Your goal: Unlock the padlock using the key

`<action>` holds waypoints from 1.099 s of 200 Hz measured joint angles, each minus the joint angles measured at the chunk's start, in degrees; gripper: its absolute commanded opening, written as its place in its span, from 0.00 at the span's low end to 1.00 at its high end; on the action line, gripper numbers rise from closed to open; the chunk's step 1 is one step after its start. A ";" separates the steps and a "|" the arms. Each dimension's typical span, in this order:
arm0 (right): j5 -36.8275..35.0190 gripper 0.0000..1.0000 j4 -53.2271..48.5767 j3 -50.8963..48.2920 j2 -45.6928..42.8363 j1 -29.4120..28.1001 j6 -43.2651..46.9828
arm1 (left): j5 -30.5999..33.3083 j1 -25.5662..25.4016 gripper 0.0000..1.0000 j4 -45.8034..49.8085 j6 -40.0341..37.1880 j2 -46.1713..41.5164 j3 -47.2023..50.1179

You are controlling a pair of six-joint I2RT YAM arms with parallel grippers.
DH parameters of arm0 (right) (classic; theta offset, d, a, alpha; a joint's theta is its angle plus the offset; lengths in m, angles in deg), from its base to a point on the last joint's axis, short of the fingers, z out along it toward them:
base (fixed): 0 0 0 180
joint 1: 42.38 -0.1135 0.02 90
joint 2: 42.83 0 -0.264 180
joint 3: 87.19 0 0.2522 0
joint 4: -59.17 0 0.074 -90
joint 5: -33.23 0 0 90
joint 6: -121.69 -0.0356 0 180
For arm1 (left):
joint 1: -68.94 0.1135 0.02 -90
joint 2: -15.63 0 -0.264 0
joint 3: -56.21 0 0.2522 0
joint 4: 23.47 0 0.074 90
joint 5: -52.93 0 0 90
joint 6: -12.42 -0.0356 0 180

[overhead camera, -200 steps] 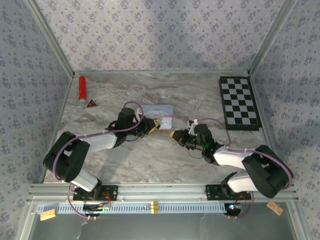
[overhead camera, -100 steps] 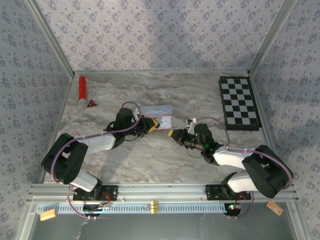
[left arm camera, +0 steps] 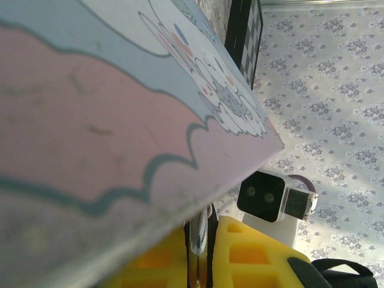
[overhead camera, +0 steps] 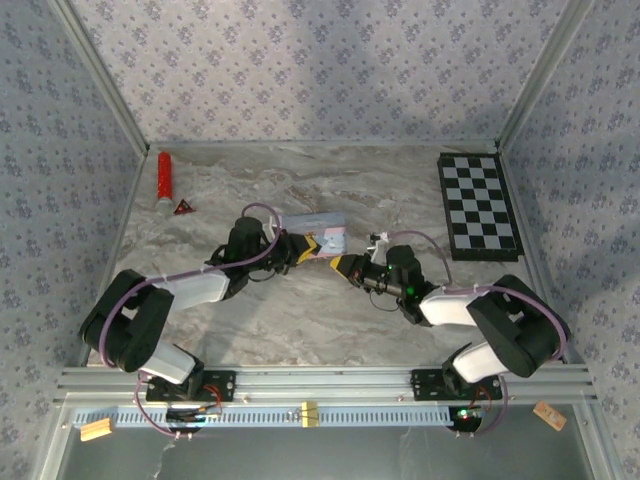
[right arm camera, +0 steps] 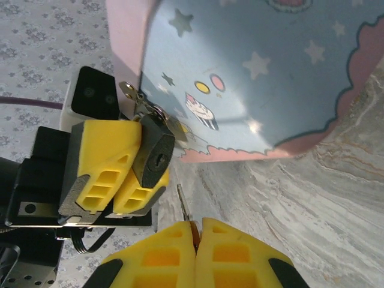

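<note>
The grey-veined marble table (overhead camera: 300, 320) takes up the whole floor of the booth. A black-and-white checkerboard (overhead camera: 478, 205) lies flat near its far right corner. Mid-table lies the pastel cartoon tin (overhead camera: 325, 232), pink and pale blue with stars and a cupcake printed on it. Both arms reach in toward its near side. Over by the left wall lies a red tube (overhead camera: 164, 177).

The left gripper (overhead camera: 308, 247) is right up against the tin's near-left edge. In the right wrist view its yellow fingers (right arm camera: 105, 165) are pinching the padlock (right arm camera: 153, 157). That is a small dark block with its keyhole turned toward the other arm, held just in front of the tin's printed side. Its shackle runs up toward a small metal tab at the tin's corner; I can't tell whether it is hooked through.

The right gripper (right arm camera: 195, 231) faces it from close by. Its yellow pads are pressed together on the key (right arm camera: 183, 206), and the thin blade sticks out past the tips. The blade's tip sits just below and beside the padlock's lower edge, near the keyhole but not in it.

Just beside the tube's near end lies a little red triangle (overhead camera: 183, 207).
</note>
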 measured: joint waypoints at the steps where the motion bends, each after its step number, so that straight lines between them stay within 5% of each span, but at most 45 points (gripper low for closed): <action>1: 0.00 0.00 0.09 0.00 0.00 0.00 -0.02 | 0.00 0.00 0.00 -0.02 0.00 0.00 0.00; 220: 3.54 0.00 14.49 0.44 8.83 1.25 -7.08 | -0.31 0.00 0.00 -0.55 0.13 -0.22 0.37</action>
